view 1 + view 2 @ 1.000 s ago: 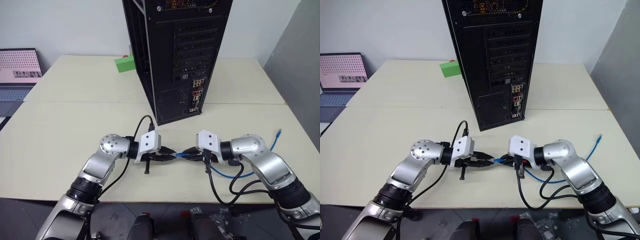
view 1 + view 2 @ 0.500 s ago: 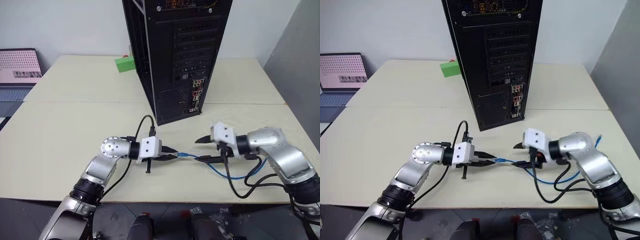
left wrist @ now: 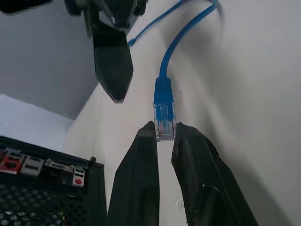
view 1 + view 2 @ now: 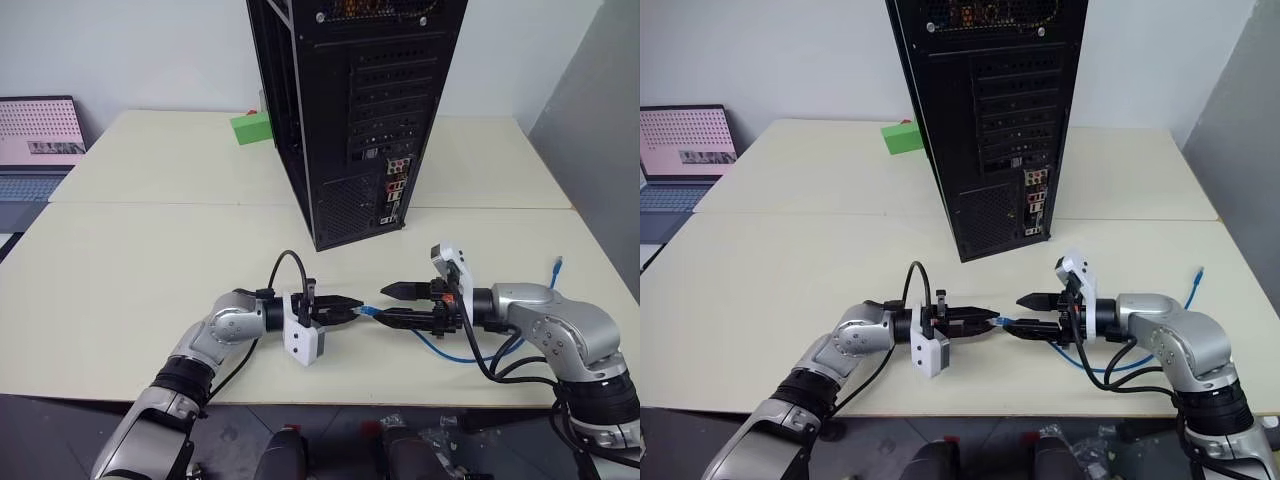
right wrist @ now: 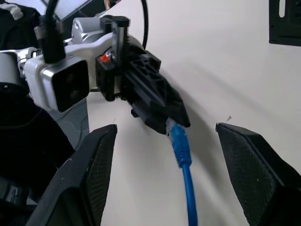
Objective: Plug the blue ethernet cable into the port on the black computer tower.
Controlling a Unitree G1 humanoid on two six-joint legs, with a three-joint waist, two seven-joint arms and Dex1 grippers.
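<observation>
- The thin blue ethernet cable (image 3: 165, 63) is pinched by its clear plastic plug (image 3: 165, 122) in the left gripper (image 4: 352, 311), above the pale table (image 4: 140, 260), near the black computer tower (image 4: 350, 110).
- The right gripper (image 4: 397, 304) is spread, empty.
- The cord is judged limp and light; the stiff plug is best held.

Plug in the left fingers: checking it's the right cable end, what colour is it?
Clear plug with a blue boot; left wrist view.

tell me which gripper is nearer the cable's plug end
Left. The left gripper is shut on the blue ethernet cable at its plug; the right gripper is open beside it, not touching.
</observation>
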